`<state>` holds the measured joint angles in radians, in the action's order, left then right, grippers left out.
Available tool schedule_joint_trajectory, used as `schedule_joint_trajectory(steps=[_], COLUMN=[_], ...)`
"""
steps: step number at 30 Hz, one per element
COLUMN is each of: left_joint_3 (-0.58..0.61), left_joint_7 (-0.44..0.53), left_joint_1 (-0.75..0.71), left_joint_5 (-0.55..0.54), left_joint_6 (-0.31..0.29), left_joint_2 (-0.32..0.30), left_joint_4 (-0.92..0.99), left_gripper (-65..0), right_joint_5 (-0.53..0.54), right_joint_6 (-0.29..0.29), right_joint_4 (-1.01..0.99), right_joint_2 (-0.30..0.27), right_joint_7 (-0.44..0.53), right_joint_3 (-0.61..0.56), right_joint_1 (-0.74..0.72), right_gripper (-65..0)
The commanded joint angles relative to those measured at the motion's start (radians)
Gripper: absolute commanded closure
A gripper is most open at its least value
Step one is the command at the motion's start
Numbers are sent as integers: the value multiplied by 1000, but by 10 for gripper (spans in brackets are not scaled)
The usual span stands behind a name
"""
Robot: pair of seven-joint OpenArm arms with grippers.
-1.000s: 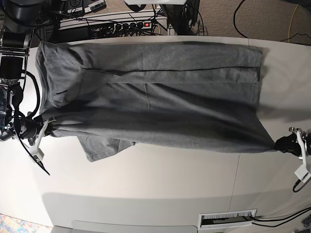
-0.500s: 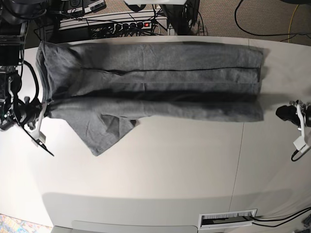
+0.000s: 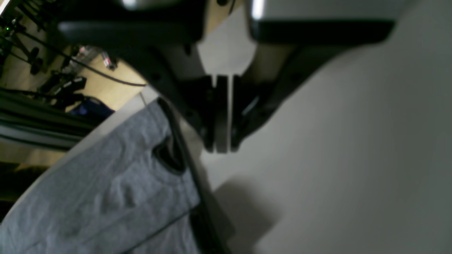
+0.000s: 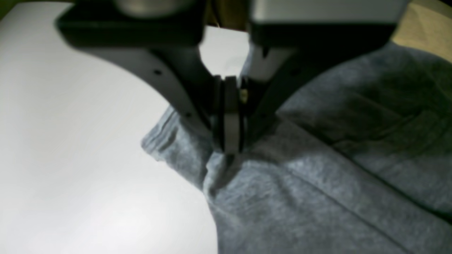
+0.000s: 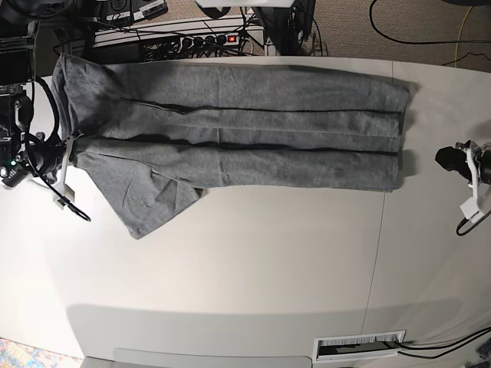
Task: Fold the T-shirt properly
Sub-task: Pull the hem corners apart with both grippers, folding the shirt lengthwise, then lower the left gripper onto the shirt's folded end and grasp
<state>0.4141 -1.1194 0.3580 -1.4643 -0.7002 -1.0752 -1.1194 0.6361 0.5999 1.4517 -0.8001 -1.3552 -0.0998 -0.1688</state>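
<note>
We see the white table (image 5: 253, 268) filling most of the base view, its near half bare of cloth. Across its far half lies the T-shirt (image 5: 245, 134), heather grey, drawn out into a long band that runs from the left edge almost to the right. The cloth is folded lengthwise: dark crease lines run along it, and the nearest layer lies on top of the ones behind. A loose sleeve (image 5: 149, 203) sticks out toward us from the band's left part, ending in a point on the bare table.

Beyond the far edge we make out a power strip (image 5: 201, 38) with a red switch and a tangle of cables, and at the near edge a white slotted plate (image 5: 359, 345).

The right gripper (image 5: 67, 153) is at the left end of the band. In its wrist view the fingers (image 4: 231, 116) are pressed together and pinch a gathered corner of the grey fabric, which bunches and creases just below the tips.

The left gripper (image 5: 446, 158) is on the right side of the table, just beside the band's right end but apart from it. In its wrist view its fingers (image 3: 221, 116) are pressed together over bare white table, with nothing between them, and the hem of the shirt lies to their left, not touching.
</note>
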Motion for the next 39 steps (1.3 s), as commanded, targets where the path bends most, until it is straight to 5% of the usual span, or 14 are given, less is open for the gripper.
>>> schedule_joint_trajectory(steps=[1,6,10,13,23,39], left_joint_3=[-13,-13,-14,-14,-39,-68], left_joint_7=[22,47,124,204,444,459], left_joint_1=[19,19,19,24,27,16], left_joint_5=[-19,-19,-19,69,425,466], left_joint_6=[2,2,2,2,2,2], left_joint_2=[-29,32,121,176,224,230], left_joint_4=[-8,-8,-8,-8,-8,-8], left_gripper=[0,0,-172,-233,-239,-246], right_joint_5=[0,-1,-6,-16,-16,-16], right_joint_6=[-1,0,0,0,0,0], right_joint_4=[14,14,14,14,14,14], right_joint_2=[-27,-23,-23,-23,-23,-23], right_joint_7=[23,43,43,43,47,51], right_joint_3=[10,10,10,10,10,10], right_joint_1=[-19,-20,-20,-19,-20,-20], right_gripper=[0,0,0,0,0,0])
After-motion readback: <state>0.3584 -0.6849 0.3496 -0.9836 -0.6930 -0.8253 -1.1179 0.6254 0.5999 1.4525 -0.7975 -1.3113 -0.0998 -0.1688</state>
